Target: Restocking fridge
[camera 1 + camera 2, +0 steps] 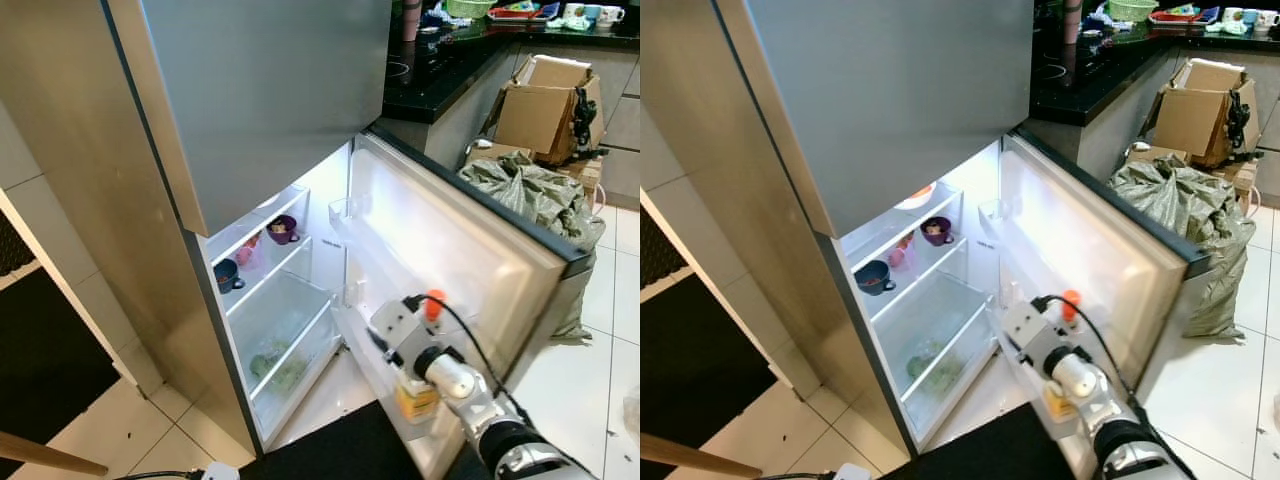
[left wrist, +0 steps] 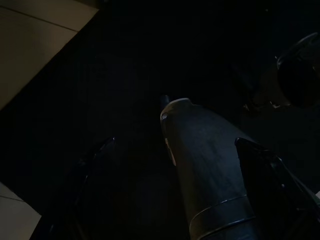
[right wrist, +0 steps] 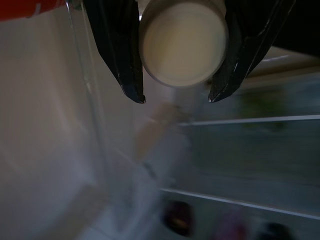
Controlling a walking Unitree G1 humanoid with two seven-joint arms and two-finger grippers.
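From the head camera, a fridge [image 1: 250, 120] stood with its lower door [image 1: 470, 250] swung open toward the robot. On lit shelves inside sat a purple bowl [image 1: 282, 230] and a blue cup [image 1: 226, 274], with greens [image 1: 275, 368] in the drawer below. The right arm reached to the door's lower rack, where a yellow carton stood under the wrist. A green sack [image 1: 535, 195] and a cardboard box [image 1: 545, 105] lay behind the door.

The left wrist view was very dark; the left gripper was parted.

In the right wrist view, the right gripper [image 3: 176, 99] pinched a round cream cap [image 3: 182, 41] between its black fingers [image 3: 120, 45], shelves blurred beyond.
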